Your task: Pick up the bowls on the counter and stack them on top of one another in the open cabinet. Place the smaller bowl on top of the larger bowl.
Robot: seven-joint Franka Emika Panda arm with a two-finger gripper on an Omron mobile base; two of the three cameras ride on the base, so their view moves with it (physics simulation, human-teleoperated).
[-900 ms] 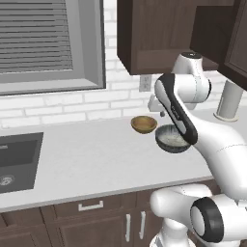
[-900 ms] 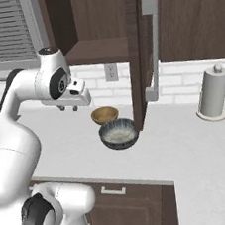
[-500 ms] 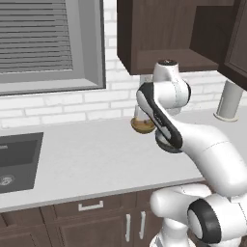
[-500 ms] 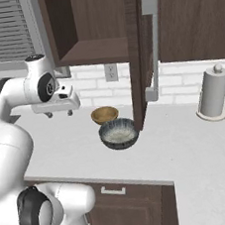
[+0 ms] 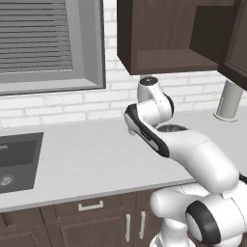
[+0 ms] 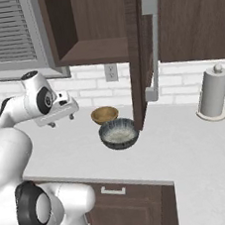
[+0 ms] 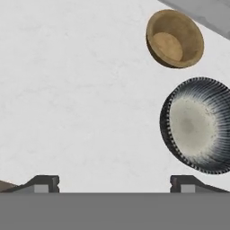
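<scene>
**A:** What does the left base view give?

**B:** The arm folds over the counter (image 5: pixel 87 154), its white links covering most of the larger bowl (image 5: pixel 171 128); just a dark sliver of rim shows behind the forearm. The sink (image 5: pixel 17 161) sits at the left end, and the open cabinet (image 5: pixel 169 36) hangs above with a bare shelf. A paper towel roll (image 5: pixel 229 99) stands far right.

**A:** And the right base view?

**B:** The gripper (image 6: pixel 60 117) hangs above the counter (image 6: pixel 198 144), left of both bowls and apart from them. The smaller bowl (image 6: pixel 105 115) sits near the brick wall; the larger bowl (image 6: pixel 119 133) lies just in front of it, close beside the open cabinet door (image 6: pixel 136 51). Both rest on the stone, not on the shelf (image 6: pixel 94 52). The paper towel roll (image 6: pixel 212 92) is well off to the right.

**A:** The hand view?

**B:** Both fingertips (image 7: pixel 42 183) stand far apart at the bottom with only counter between them: the hand is spread wide and empty. The tan bowl (image 7: pixel 174 38) is at upper right, the speckled grey bowl (image 7: pixel 197 126) below it, neither touched.
</scene>
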